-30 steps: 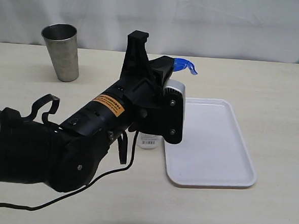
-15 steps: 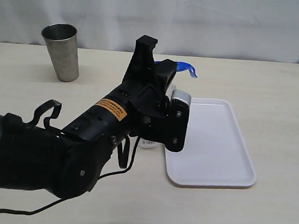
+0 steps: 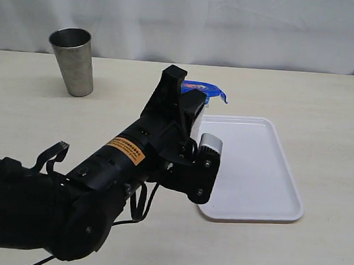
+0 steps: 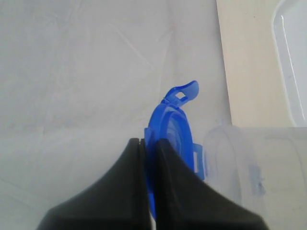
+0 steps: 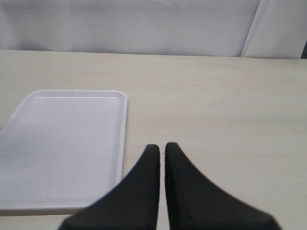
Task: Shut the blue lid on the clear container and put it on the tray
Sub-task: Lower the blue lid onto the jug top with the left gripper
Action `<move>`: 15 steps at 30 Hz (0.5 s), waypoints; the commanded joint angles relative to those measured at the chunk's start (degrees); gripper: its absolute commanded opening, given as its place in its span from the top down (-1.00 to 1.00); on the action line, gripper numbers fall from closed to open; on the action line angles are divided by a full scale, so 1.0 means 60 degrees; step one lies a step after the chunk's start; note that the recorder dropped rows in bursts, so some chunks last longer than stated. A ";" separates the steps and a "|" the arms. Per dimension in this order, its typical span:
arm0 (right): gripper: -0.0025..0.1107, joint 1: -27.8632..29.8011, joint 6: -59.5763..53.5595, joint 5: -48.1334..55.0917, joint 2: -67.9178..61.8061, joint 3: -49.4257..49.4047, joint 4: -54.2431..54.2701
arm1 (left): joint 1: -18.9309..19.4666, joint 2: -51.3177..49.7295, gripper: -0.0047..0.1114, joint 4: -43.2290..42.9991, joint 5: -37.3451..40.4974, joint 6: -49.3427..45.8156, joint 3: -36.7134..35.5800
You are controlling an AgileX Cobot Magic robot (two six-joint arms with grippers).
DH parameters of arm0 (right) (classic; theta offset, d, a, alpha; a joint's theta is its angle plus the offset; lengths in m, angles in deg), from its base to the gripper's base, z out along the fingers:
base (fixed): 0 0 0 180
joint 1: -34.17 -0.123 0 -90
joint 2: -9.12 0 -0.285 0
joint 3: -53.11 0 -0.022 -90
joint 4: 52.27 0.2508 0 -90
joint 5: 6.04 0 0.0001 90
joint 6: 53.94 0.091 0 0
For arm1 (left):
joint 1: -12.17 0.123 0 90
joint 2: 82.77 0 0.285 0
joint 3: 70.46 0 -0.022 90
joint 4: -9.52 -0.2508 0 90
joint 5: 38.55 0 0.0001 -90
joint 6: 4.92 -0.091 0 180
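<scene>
The blue lid (image 3: 205,89) lies nearly flat over the mouth of the clear container (image 4: 254,167), which the left arm hides almost wholly in the exterior view. My left gripper (image 4: 148,143) is shut on the lid's edge (image 4: 169,129); one snap flap (image 4: 184,91) sticks out beyond the rim. The white tray (image 3: 253,167) lies on the table just right of the container and also shows in the right wrist view (image 5: 62,143). My right gripper (image 5: 161,147) is shut and holds nothing, well above bare table beside the tray; it does not show in the exterior view.
A grey metal cup (image 3: 72,61) stands upright at the back left of the table. The bulky black left arm (image 3: 101,188) covers the table's middle and front left. A white cloth backdrop (image 3: 232,22) hangs behind the table.
The left gripper has swung the lid down from tilted up to nearly flat on the container's mouth, and the wrist has dropped lower. The tray and cup have not moved.
</scene>
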 commanded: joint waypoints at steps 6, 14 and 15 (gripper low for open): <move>0.88 -0.0018 -0.0002 -0.0028 0.0036 -0.0016 0.0000 | -0.0189 0.0076 0.92 0.0370 -0.0263 -0.0010 -0.0032; 0.88 -0.0018 -0.0002 -0.0028 0.0036 -0.0016 0.0000 | -0.0213 0.0076 0.92 0.1027 -0.0244 -0.0281 -0.0032; 0.88 -0.0018 -0.0002 -0.0028 0.0036 -0.0016 0.0000 | -0.0213 0.0076 0.92 0.1078 -0.0229 -0.0281 -0.0032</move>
